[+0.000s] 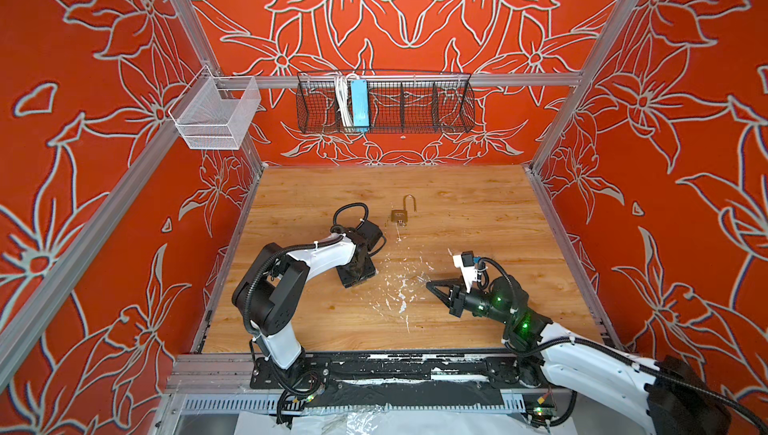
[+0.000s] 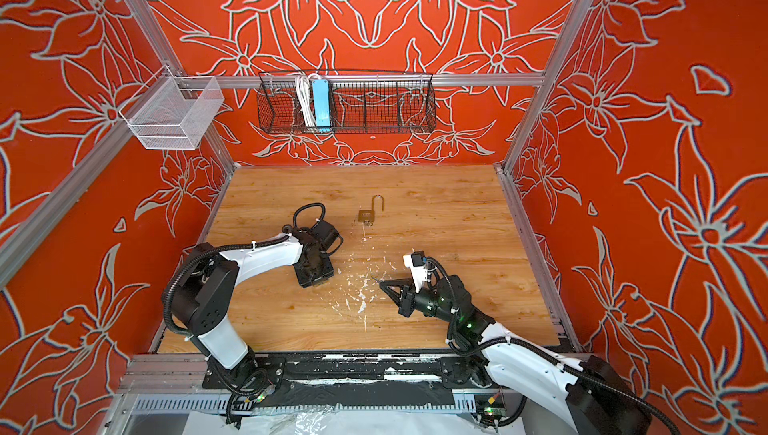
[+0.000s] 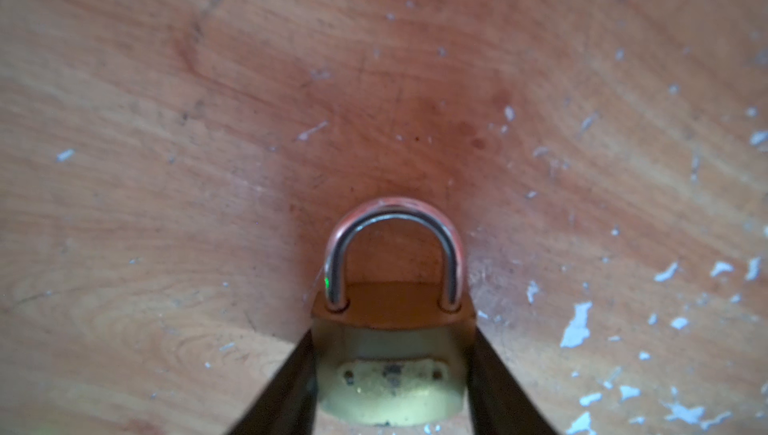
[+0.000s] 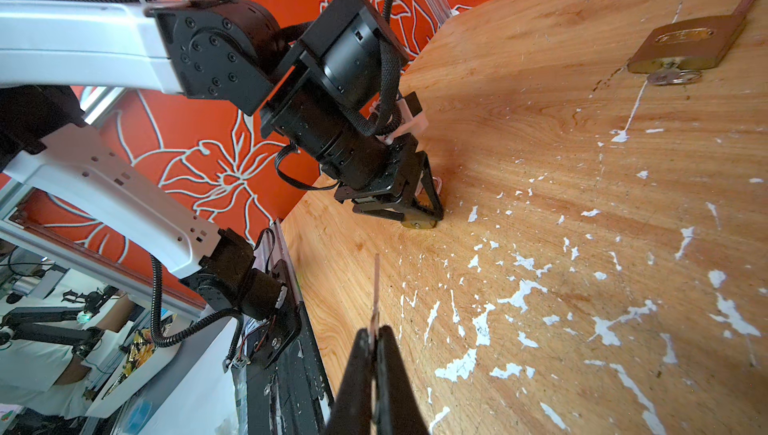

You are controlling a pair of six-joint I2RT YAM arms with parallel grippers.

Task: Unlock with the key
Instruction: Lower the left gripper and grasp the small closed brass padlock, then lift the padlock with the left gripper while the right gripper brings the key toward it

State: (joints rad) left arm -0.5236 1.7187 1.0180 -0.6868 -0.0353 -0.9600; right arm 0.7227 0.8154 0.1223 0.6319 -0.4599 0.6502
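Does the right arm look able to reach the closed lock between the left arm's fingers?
Probably yes. Only paint-flecked table lies between the right gripper, shut on a key, and the closed padlock. Its brass end pokes out from the left gripper toward it.
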